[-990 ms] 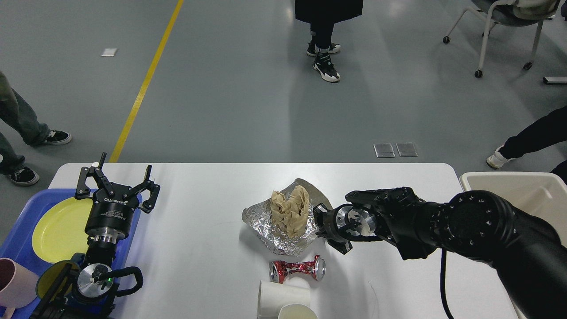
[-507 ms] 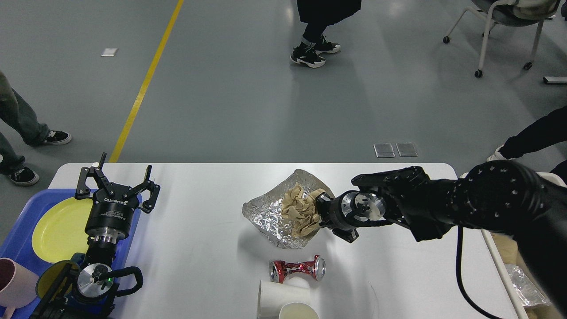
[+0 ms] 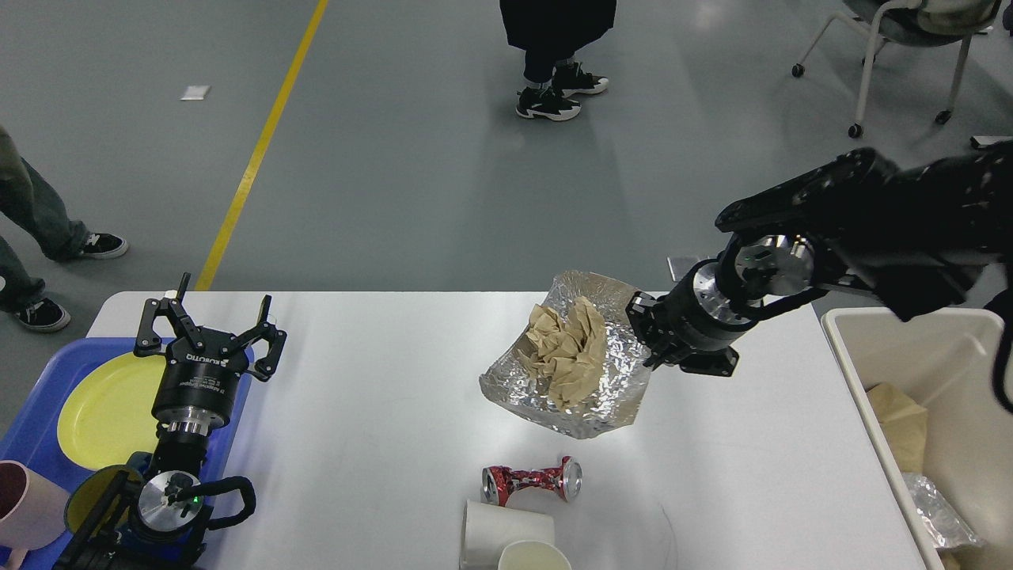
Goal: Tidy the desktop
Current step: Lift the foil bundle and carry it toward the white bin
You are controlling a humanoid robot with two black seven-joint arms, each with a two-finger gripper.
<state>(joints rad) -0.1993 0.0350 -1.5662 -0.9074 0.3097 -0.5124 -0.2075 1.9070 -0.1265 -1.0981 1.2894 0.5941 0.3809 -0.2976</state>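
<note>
Desk [image 3: 380,412]: white, smooth, rounded corners, long axis left to right, filling the lower view. Right gripper [image 3: 645,336] jaws clamped on one crinkled foil sheet [image 3: 601,396], raised off the desk, with one wad of tan paper [image 3: 566,352] in it. Left gripper [image 3: 207,324] jaws spread, empty, over the blue tray [image 3: 32,419]. One crushed red can [image 3: 532,481], two white paper cups [image 3: 502,534]. Beige bin [image 3: 910,340] at right.

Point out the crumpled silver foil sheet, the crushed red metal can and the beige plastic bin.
crumpled silver foil sheet [image 3: 609,396], head view, lower right foil surface
crushed red metal can [image 3: 529,479], head view, pinched middle
beige plastic bin [image 3: 851,360], head view, left rim
</note>
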